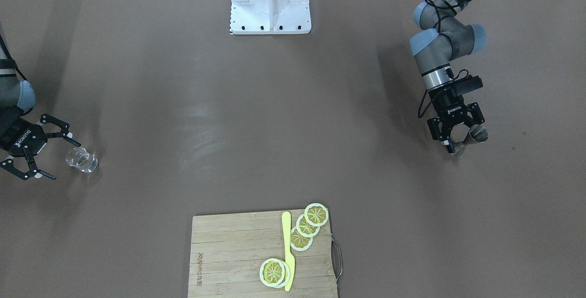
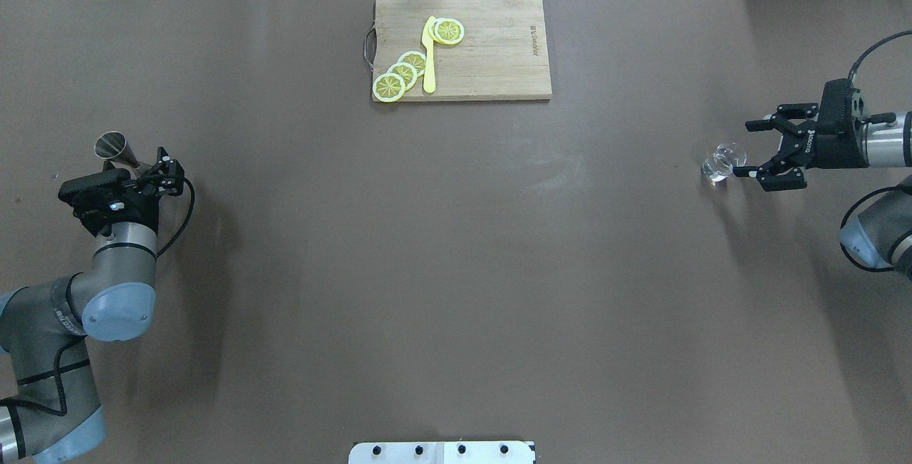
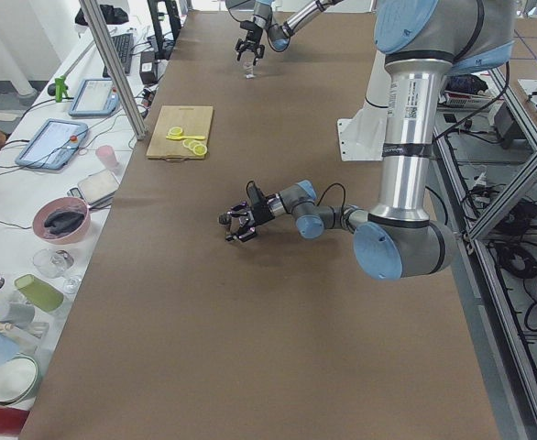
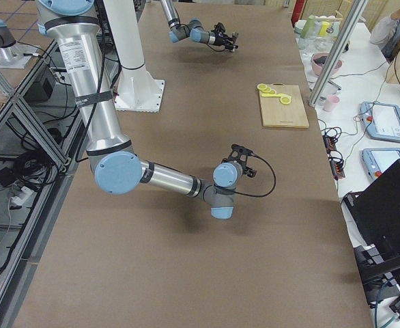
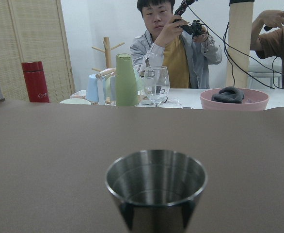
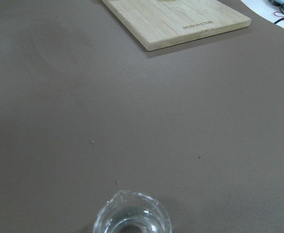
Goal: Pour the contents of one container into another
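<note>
Steel jigger (image 1: 477, 133) in left end effector (image 1: 458, 146); glass (image 1: 82, 159) just before right end effector (image 1: 65, 160).

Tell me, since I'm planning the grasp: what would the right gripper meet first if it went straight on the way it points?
The glass. It stands just ahead of the open right gripper, about in line with its opening, with nothing between them, though relative height is hard to judge.

The left claw (image 3: 236, 228), a small cup (image 3: 224, 218) at its tips, hangs low over the table (image 3: 250, 348).
</note>
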